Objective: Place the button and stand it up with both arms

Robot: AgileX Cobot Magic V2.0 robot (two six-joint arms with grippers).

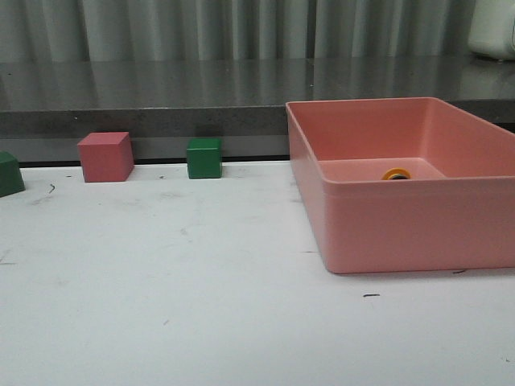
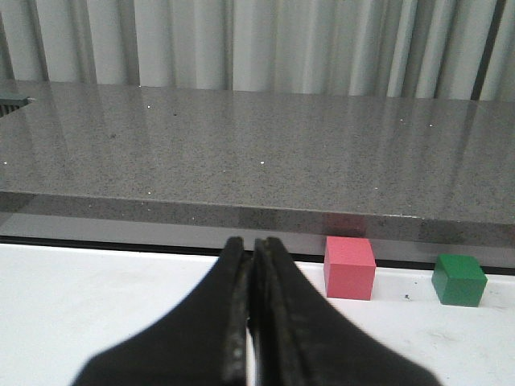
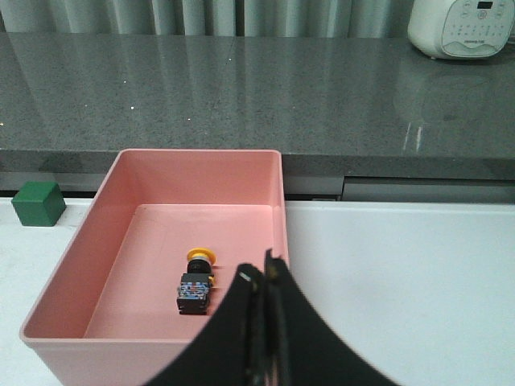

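Note:
The button lies on its side on the floor of a pink bin, yellow cap toward the far wall, black body and bluish base toward me. From the front only its yellow cap peeks over the bin's near wall. My right gripper is shut and empty, held high, short of the bin. In the left wrist view my left gripper is shut and empty, held high, well short of the white table's back edge. Neither arm shows in the front view.
A pink cube and a green cube stand at the table's back edge, another green cube at the far left. A grey counter runs behind, bearing a white appliance.

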